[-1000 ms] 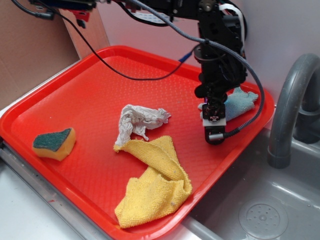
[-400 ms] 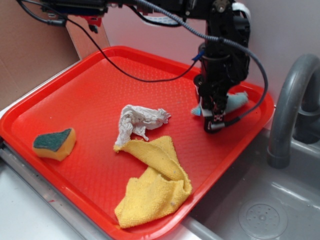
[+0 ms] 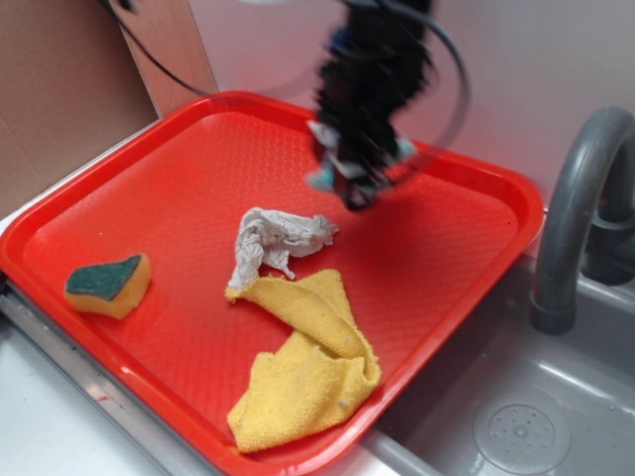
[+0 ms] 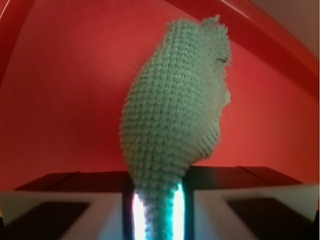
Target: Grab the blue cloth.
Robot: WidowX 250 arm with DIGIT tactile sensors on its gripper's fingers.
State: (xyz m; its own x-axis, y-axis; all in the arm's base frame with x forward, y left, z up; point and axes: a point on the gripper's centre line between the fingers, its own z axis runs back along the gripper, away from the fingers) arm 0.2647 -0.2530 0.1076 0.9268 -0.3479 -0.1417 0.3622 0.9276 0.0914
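The blue cloth (image 4: 175, 120), a pale blue-grey terry rag, hangs bunched from my gripper (image 4: 156, 210), whose jaws are shut across it, with cloth sticking out on both sides. In the exterior view the gripper (image 3: 359, 183) is blurred with motion above the back middle of the red tray (image 3: 149, 188). Only small corners of the blue cloth (image 3: 320, 180) show beside the black arm there. The cloth is lifted off the tray floor.
On the tray lie a crumpled white rag (image 3: 273, 238), a larger yellow cloth (image 3: 308, 362) at the front and a yellow-green sponge (image 3: 107, 284) at the left. A grey tap (image 3: 575, 218) and a sink (image 3: 516, 416) stand to the right.
The gripper shut on the blue cloth at the tray's back right, lifted it, and has swung left toward the tray's back middle with the cloth in it.
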